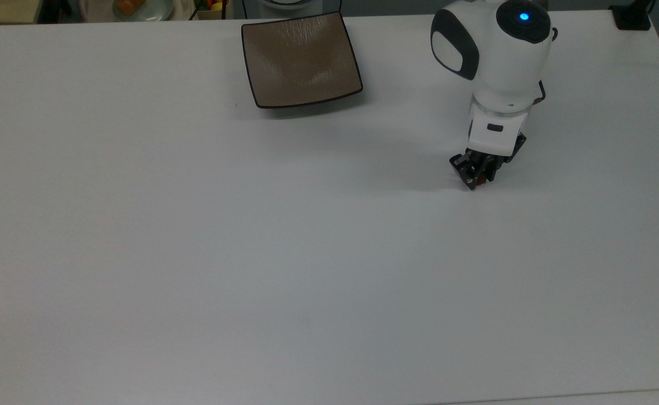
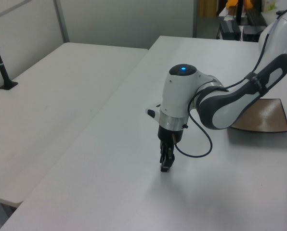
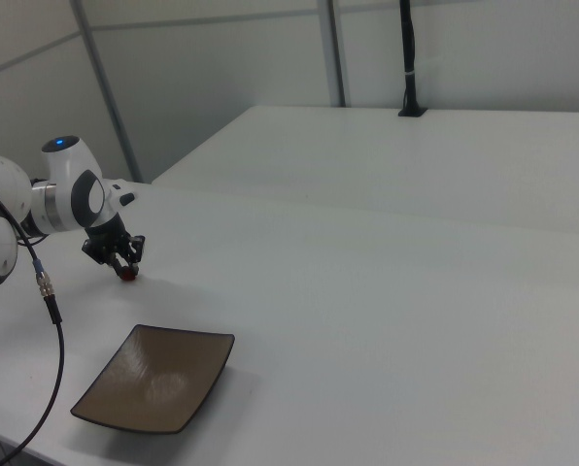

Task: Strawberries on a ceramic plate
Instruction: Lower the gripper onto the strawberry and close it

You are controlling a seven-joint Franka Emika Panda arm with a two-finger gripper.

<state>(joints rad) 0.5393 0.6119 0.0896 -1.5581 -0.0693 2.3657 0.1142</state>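
I see my gripper [image 1: 477,179] down at the white table [image 1: 251,253], its jaws clenched on the strawberry [image 1: 481,180], which shows as a little red between the fingers. The ceramic plate [image 1: 300,59] lies well apart, toward the top view's upper left, with nothing in it.

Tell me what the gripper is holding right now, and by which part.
The gripper is shut on the strawberry, which sits low at the table. The fingers pinch its red sides; which part exactly cannot be told.
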